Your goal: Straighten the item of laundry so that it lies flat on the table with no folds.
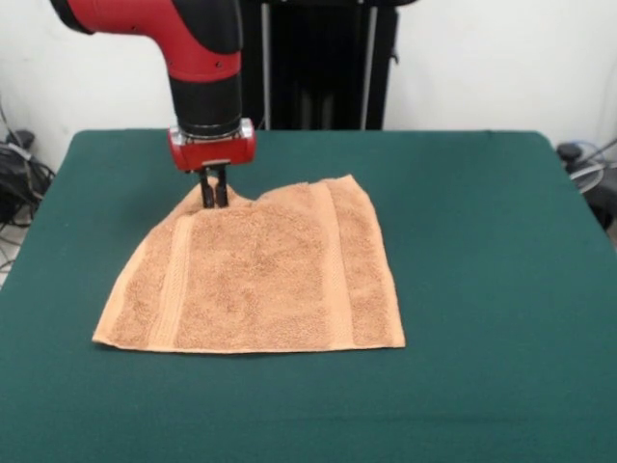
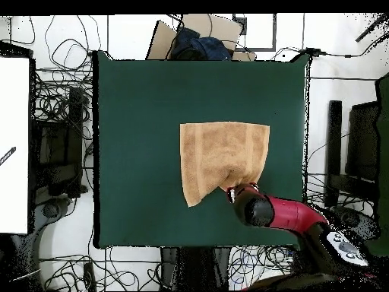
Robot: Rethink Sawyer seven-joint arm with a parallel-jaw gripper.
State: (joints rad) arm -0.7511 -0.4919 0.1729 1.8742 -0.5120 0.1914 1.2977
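Note:
The light orange-tan towel (image 1: 260, 275) lies mostly spread on the green table (image 1: 482, 241), with woven bands near its left and right edges. Its far edge is puckered and its far left corner is drawn in and raised. My gripper (image 1: 213, 198) stands upright at that corner, with its fingers close together, pinching the towel's edge. In the overhead view the towel (image 2: 220, 156) lies right of the middle of the table (image 2: 137, 114). There the gripper (image 2: 234, 190) is at the towel's edge nearest the robot's base, and the red arm hides the pinch.
The black pedestal (image 1: 323, 63) stands behind the table's far edge. Cables lie on the floor on both sides (image 2: 57, 99). A dark blue shape by a cardboard piece (image 2: 199, 44) sits beyond the table's far side. A white panel (image 2: 14, 144) is at the left.

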